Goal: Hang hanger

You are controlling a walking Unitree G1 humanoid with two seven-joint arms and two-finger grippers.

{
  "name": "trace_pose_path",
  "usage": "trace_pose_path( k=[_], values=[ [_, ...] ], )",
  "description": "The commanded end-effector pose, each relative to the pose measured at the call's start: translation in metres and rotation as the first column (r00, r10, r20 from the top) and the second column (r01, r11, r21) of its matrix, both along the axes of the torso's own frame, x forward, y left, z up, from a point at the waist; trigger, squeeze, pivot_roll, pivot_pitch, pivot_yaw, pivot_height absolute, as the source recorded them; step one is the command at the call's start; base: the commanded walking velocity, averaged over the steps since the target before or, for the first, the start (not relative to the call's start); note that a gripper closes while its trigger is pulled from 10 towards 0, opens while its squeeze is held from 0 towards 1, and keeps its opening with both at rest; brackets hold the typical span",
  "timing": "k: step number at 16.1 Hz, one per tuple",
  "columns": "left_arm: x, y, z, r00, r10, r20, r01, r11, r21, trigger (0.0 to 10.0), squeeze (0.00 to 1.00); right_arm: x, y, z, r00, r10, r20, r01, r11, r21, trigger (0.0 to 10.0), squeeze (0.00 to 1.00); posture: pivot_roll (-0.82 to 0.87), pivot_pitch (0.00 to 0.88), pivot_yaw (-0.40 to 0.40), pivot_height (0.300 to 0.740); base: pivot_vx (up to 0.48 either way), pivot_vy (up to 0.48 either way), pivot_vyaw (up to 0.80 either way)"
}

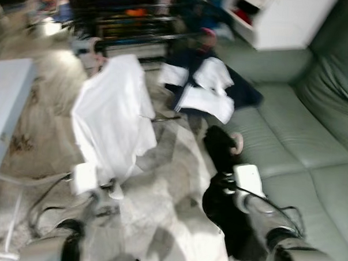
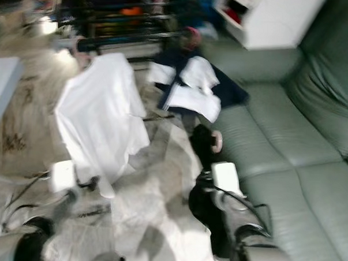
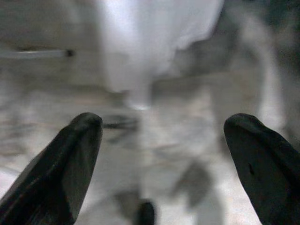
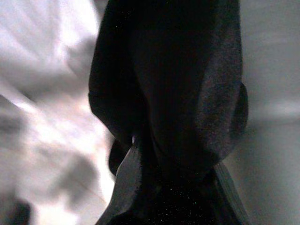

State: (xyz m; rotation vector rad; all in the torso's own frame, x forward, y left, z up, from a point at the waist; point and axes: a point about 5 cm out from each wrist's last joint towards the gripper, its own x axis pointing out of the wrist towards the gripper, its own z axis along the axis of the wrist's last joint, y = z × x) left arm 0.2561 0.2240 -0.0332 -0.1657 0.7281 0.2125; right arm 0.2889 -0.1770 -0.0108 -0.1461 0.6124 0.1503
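Left eye view first: one green sofa [image 1: 312, 131] runs along my right, with a heap of dark and white clothes [image 1: 207, 88] at its far end, likely waiting for hangers. One white shirt [image 1: 114, 113] hangs in mid-air on a pink hanger [image 1: 98, 49], ahead of my left pincer [image 3: 159, 154], whose two fingers stand wide apart, gripping nothing. I cannot see what holds the shirt up. One dark garment [image 1: 231, 214] drapes from my right pincer [image 1: 226, 182]; whether its fingers are closed, I cannot tell. A dark rack [image 1: 132, 19] stands beyond, probably the hanger's destination.
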Motion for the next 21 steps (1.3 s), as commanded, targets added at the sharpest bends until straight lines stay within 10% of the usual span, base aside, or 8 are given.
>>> trace_pose_path(
  k=[1, 17, 21],
  values=[
    [0.01, -0.007, 0.006, 0.999, -0.016, 0.031, 0.016, 1.0, -0.011, 10.0, 0.0, -0.004, -0.01, -0.001, 1.0, -0.02, 0.001, 0.02, 1.0, -0.011, 10.0, 0.0, -0.08, 0.0, 0.015, 0.74, 0.0, 0.439, 0.43],
    [0.013, -0.004, 0.01, 0.997, -0.066, 0.034, 0.062, 0.992, 0.106, 10.0, 0.0, 0.0, -0.03, 0.005, 0.993, -0.12, 0.019, 0.12, 0.992, -0.029, 10.0, 0.0, -0.07, 0.0, 0.046, 0.74, 0.0, 0.054, 0.0],
    [-0.007, 0.001, -0.004, 0.996, -0.089, -0.017, 0.091, 0.986, 0.139, 10.0, 0.0, -0.025, -0.031, -0.016, 0.986, -0.159, -0.042, 0.159, 0.987, -0.018, 10.0, 0.0, -0.07, 0.0, 0.063, 0.74, 0.0, 0.0, 0.0]
  ],
)
